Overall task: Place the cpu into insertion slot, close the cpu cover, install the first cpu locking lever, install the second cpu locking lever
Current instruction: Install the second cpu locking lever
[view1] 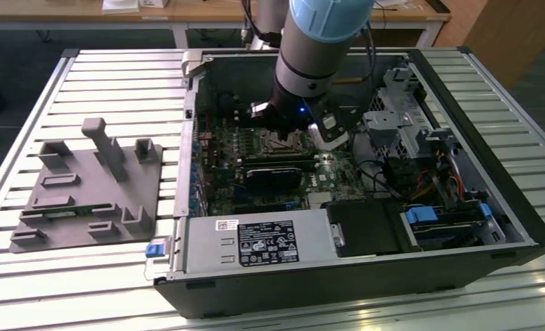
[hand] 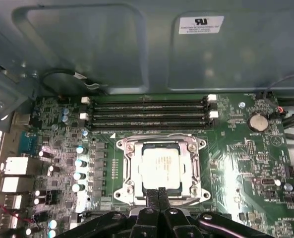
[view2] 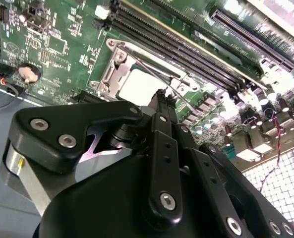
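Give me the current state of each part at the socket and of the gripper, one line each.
cpu: seated flat in the insertion slot, pale top showing.
insertion slot: occupied by the chip.
cpu cover: down, framing the chip through its window.
locking levers: thin wires beside the socket; latched or not, cannot tell.
gripper: fingers together, empty, just above the socket's edge.

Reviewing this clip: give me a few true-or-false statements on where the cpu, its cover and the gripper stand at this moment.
1. The cpu sits in the insertion slot. True.
2. The cpu cover stands upright, clear of the chip. False: it lies flat around the chip in both wrist views.
3. The gripper has its jaws together at the socket's edge. True.
4. The gripper holds the cpu. False: nothing is between the jaws; the chip lies in the socket.
5. The computer case lies on its side with its interior open. True.
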